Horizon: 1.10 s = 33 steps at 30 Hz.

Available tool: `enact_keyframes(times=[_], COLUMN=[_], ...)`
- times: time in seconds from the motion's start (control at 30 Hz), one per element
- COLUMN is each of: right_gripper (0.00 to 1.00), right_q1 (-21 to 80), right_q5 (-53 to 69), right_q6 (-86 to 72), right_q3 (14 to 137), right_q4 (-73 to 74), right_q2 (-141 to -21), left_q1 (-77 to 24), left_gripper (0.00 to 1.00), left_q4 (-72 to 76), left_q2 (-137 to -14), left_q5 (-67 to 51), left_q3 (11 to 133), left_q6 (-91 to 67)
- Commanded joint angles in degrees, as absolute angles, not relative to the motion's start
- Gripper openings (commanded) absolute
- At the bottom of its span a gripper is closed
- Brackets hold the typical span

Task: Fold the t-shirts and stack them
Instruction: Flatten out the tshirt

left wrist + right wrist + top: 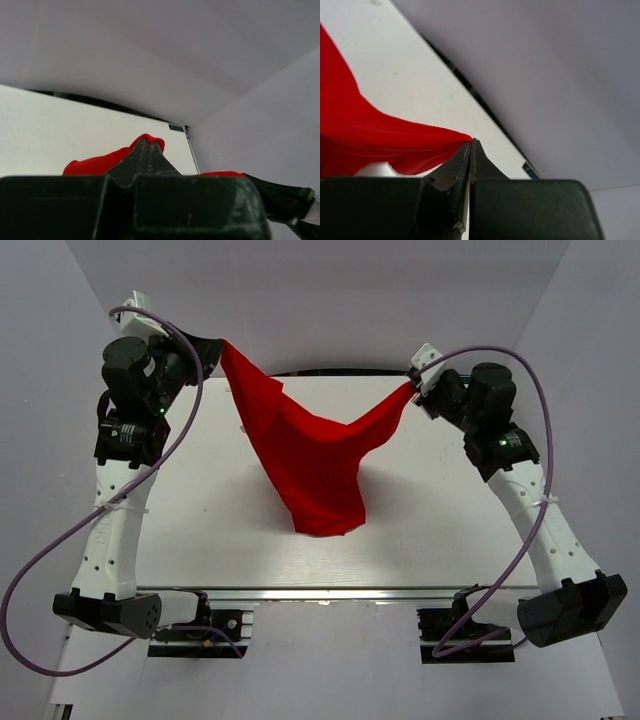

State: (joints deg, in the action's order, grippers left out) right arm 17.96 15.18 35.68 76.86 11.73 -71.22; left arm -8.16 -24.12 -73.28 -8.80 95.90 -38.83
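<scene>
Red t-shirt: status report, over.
Left claw shut on bright red cloth t-shirt. Right claw shut on other end. Shirt slung between them, unfolded. Nothing in the way.

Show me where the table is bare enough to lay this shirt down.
Bare table lies left of the t-shirt up to the left arm, right of it up to the right arm, and along the near edge below its hanging tip. The middle is crowded: the cloth hangs between left claw and right claw, both shut on it.
</scene>
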Motion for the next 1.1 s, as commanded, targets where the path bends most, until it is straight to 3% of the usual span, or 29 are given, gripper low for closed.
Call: enact_keyframes(times=[0.0, 0.43, 0.73, 1.07], right_gripper=[0.0, 0.0, 0.0, 0.0], right_q1=[15.21, 4.67, 3.16, 2.9], right_q5=[16.35, 18.19, 17.14, 14.86], right_q6=[34.98, 31.21, 29.18, 26.72], right_q3=[82.08, 96.32, 107.57, 114.78], right_q4=[7.12, 1.67, -4.3, -7.47], right_q2=[-70.84, -72.95, -73.3, -73.39], left_q1=[-6.95, -3.78, -3.78, -3.78], left_gripper=[0.0, 0.0, 0.0, 0.0], left_q4=[-19.43, -15.56, -6.34, -7.21], left_q2=[-73.3, -74.97, -67.86, -63.46], left_q5=[-5.37, -0.79, -0.88, 2.46], left_q3=[99.49, 106.52, 105.56, 110.3], left_q6=[-36.65, -34.72, -32.52, -30.24])
